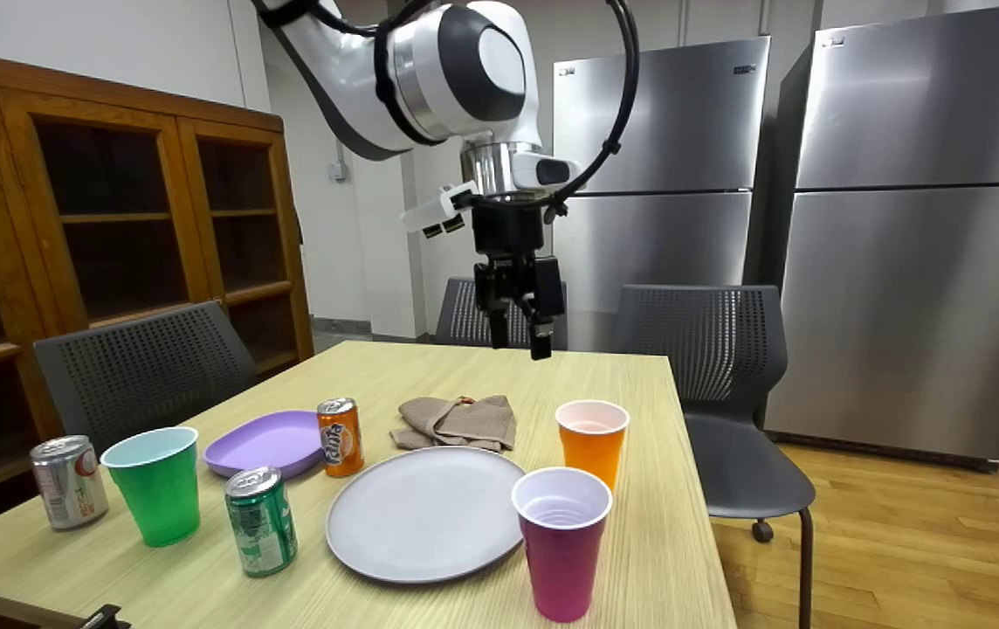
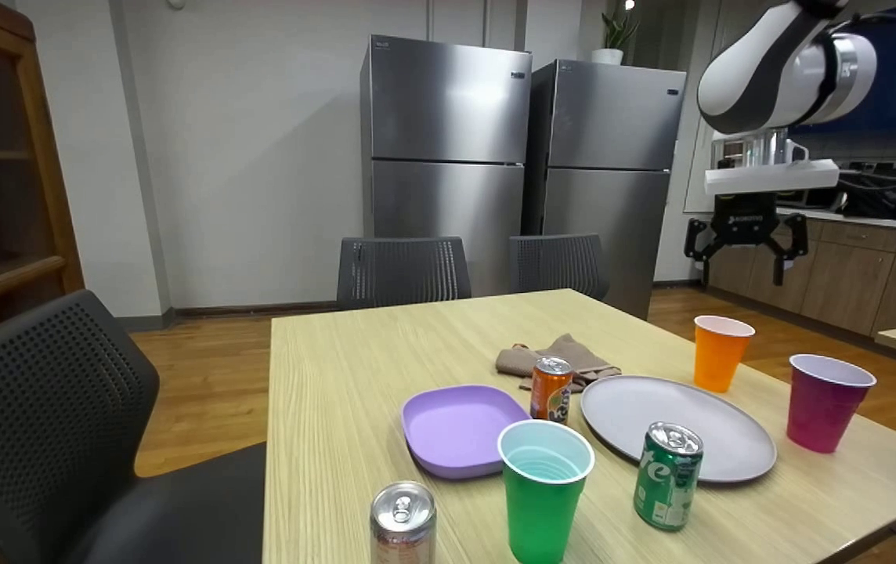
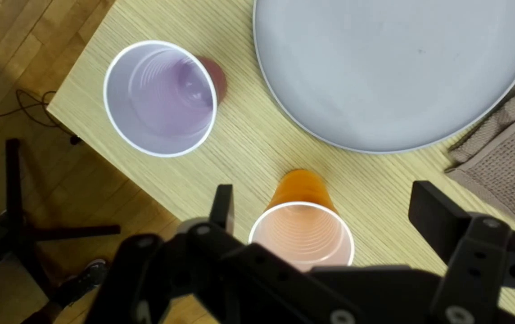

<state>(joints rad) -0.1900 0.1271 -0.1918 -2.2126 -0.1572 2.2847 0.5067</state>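
My gripper (image 1: 520, 342) is open and empty, pointing down above the table; it also shows in an exterior view (image 2: 742, 274) and the wrist view (image 3: 323, 200). In the wrist view an upright orange cup (image 3: 301, 191) lies below and between the open fingers, apart from them; the palm hides part of its rim. It stands at the table's edge in both exterior views (image 1: 591, 450) (image 2: 718, 356). A magenta cup (image 1: 562, 563) stands near it, white inside in the wrist view (image 3: 163, 99). A large grey plate (image 1: 425, 515) lies beside the cups. A crumpled brown cloth (image 1: 465, 424) lies behind the plate.
A purple square plate (image 2: 460, 431), an orange Fanta can (image 2: 551, 392), a green Sprite can (image 2: 669, 478), a green cup (image 2: 542, 509) and a silver can (image 1: 69, 485) stand on the table (image 2: 354, 368). Dark chairs (image 1: 700, 349) surround it. Fridges (image 1: 661, 175) and a wooden cabinet (image 1: 115, 201) stand behind.
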